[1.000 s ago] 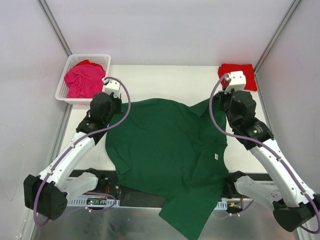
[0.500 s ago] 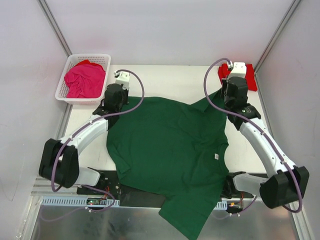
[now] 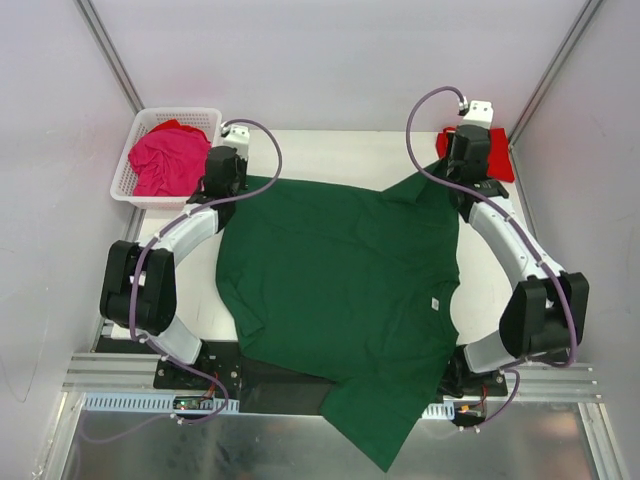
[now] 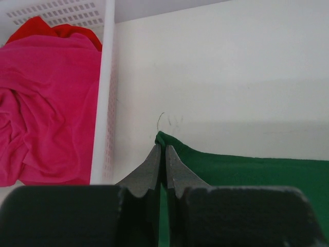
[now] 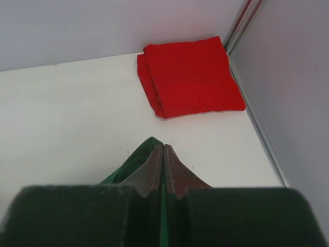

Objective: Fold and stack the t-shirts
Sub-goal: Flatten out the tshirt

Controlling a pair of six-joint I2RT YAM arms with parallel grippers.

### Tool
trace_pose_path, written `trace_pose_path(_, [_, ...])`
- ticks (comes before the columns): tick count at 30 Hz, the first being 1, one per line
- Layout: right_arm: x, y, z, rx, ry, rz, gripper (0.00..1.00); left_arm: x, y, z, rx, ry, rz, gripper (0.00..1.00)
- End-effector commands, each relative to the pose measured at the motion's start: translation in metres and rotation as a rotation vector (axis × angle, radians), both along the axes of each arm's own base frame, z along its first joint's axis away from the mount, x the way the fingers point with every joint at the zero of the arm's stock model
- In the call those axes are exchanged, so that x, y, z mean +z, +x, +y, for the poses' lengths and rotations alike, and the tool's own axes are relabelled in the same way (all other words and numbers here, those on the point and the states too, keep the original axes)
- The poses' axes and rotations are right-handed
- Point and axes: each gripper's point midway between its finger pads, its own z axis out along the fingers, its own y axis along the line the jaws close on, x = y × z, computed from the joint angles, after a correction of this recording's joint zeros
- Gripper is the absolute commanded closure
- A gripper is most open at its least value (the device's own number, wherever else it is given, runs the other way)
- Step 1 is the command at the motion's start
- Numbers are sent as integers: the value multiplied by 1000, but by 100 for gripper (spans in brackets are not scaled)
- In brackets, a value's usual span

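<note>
Top external, white table, green t-shirt, grey walls

Pale table with a white basket in the corner
The lattice basket sits at the table's far left corner, close by the left wall; a metal rail runs along the near edge.

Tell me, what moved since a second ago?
The left gripper and right gripper, each shut on a corner of the green t-shirt, pulled it toward the table's far edge, spreading it flatter. The pink t-shirt in the basket and the folded red t-shirt stayed put.
</note>
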Motion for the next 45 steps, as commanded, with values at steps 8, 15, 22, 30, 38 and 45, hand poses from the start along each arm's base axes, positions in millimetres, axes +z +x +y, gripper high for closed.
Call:
trace_pose_path(8, [18, 81, 11, 16, 14, -148, 99, 26, 49, 13, 47, -6, -129, 100])
trace_pose_path(15, [30, 115, 17, 31, -22, -178, 99, 28, 67, 14, 61, 25, -149, 100])
trace_pose_path(22, [48, 132, 18, 29, -28, -228, 99, 36, 79, 19, 84, 61, -184, 100])
trace_pose_path(30, [57, 137, 20, 32, -35, -251, 69, 50, 83, 34, 141, 107, -230, 69])
trace_pose_path(38, [46, 126, 14, 18, -55, -224, 4, 73, 72, 57, 255, 146, -284, 1])
trace_pose_path(45, [42, 83, 7, -12, 9, -204, 4, 97, 40, 57, 238, 99, -282, 1])
